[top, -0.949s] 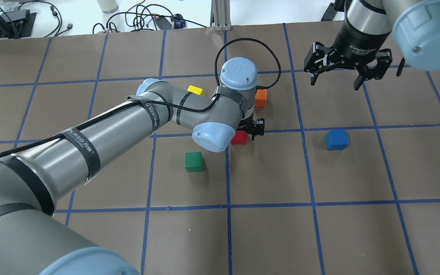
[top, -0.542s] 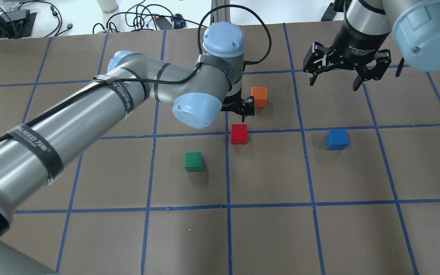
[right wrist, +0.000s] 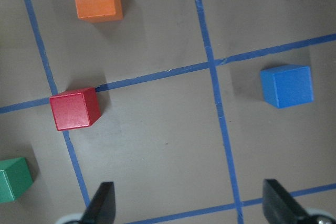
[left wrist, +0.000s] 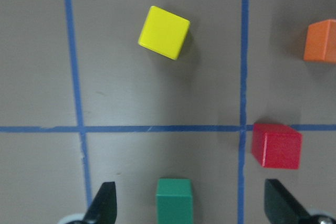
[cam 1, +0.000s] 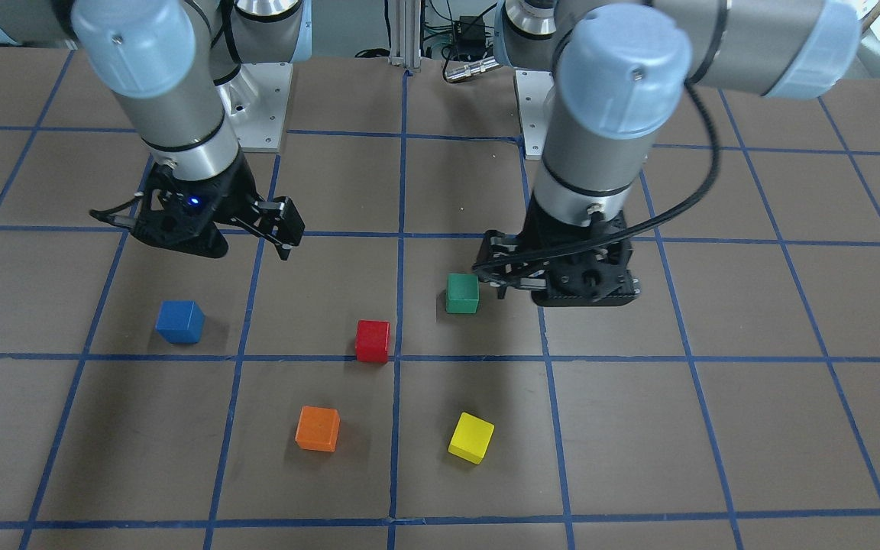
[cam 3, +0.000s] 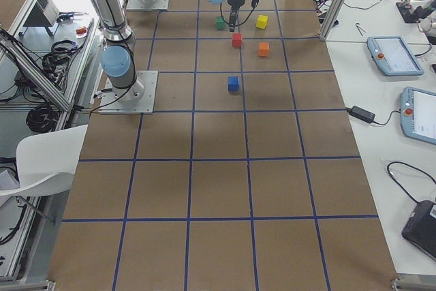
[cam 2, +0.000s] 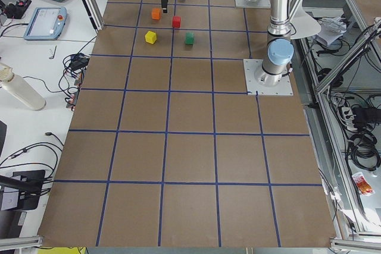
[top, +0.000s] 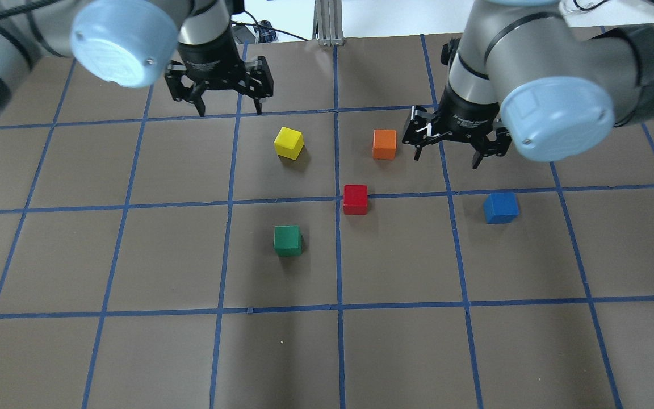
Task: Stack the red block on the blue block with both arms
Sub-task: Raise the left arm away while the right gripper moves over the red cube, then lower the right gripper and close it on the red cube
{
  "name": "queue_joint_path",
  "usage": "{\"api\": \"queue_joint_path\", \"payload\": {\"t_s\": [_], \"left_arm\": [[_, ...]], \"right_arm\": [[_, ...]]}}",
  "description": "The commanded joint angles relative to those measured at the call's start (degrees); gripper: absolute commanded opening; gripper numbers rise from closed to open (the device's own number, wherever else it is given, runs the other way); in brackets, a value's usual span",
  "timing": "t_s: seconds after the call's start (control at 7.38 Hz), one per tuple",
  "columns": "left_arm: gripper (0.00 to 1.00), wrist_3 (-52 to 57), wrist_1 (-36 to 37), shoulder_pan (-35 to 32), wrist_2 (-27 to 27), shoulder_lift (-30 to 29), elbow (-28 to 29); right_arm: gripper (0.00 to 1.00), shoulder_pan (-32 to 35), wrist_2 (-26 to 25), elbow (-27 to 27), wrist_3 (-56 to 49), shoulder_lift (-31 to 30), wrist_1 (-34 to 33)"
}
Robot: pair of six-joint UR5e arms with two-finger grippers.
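**Overhead view.** We find the small solid red cube point(top: 355, 199), matte-faced, lying flat on the brown table covering point(top: 134, 352) at a crossing of the blue tape lines point(top: 339, 272). The small solid blue cube point(top: 501, 207), equally matte, lies one square to its right, well apart. The black two-finger left gripper point(top: 229, 108) is spread wide, holding and touching nothing. The black two-finger right gripper point(top: 447, 156) is likewise spread wide and empty, and appears beside the small orange cube point(top: 384, 144).

**Front-facing view.** We see both grippers raised clear of the table. The red cube lies between the blue cube and the small green cube point(cam 1: 462, 294), and nothing touches it.

**Left wrist view.** The left fingertips point(left wrist: 105, 203) stand far apart. The green cube shows between them, well below. The red cube sits at the tape crossing.

**Right wrist view.** The right fingertips point(right wrist: 102, 203) stand far apart over bare covering. The red cube is at left and the blue cube at right.
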Motion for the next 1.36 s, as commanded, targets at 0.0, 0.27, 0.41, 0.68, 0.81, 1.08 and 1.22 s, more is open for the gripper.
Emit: {"api": "queue_joint_path", "payload": {"t_s": [0.0, 0.27, 0.41, 0.68, 0.81, 1.08, 1.22], "left_arm": [[1.0, 6.1, -5.7, 6.2, 0.2, 4.4, 0.5], [1.0, 4.9, -5.4, 7.2, -0.1, 6.3, -1.2], [1.0, 2.3, -3.7, 7.0, -0.2, 5.9, -2.6], [1.0, 1.2, -0.9, 5.8, -0.1, 6.7, -4.5], [1.0, -0.3, -0.7, 5.3, -0.2, 5.5, -5.3], [1.0, -1.1, 1.3, 4.3, -0.5, 6.9, -7.6], [1.0, -1.1, 1.7, 4.3, -0.4, 7.5, -8.3]], "right_arm": [[1.0, 7.1, -0.5, 2.2, 8.7, 6.8, -11.4], [1.0, 11.5, -0.5, 2.1, 14.2, 12.8, -18.0], [1.0, 11.9, -0.4, 2.1, 14.8, 15.0, -20.6], [1.0, 12.0, -0.4, 2.3, 14.8, 15.9, -20.8], [1.0, 12.0, -0.4, 2.3, 14.8, 16.1, -20.8], [1.0, 12.0, -0.2, 2.4, 16.9, 16.1, -20.4], [1.0, 12.0, -0.3, 2.4, 17.0, 16.1, -20.4]]}}
